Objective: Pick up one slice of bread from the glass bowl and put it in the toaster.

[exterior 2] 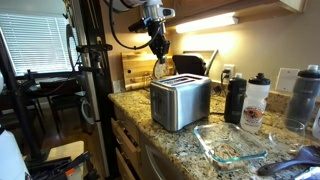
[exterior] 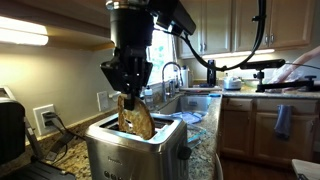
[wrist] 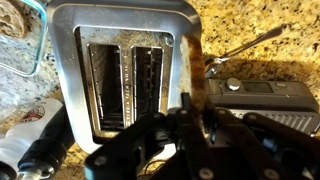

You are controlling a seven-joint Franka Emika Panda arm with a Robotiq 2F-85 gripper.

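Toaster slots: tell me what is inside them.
In the wrist view both slots of the toaster show only wire guides and darkness, no bread. The gripper covers only the right slot's near end. The slice of bread is held in the gripper, beside the slots.

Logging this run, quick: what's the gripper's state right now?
Gripper: closed, holding the slice of bread upright over the toaster.

Granite counter [exterior 2: 165, 140]; wooden cabinets [exterior: 245, 130]

Edge-on in the claw [wrist: 190, 110], the slice of bread [wrist: 193, 70] — toaster [wrist: 120, 20] beneath, both slots dark.
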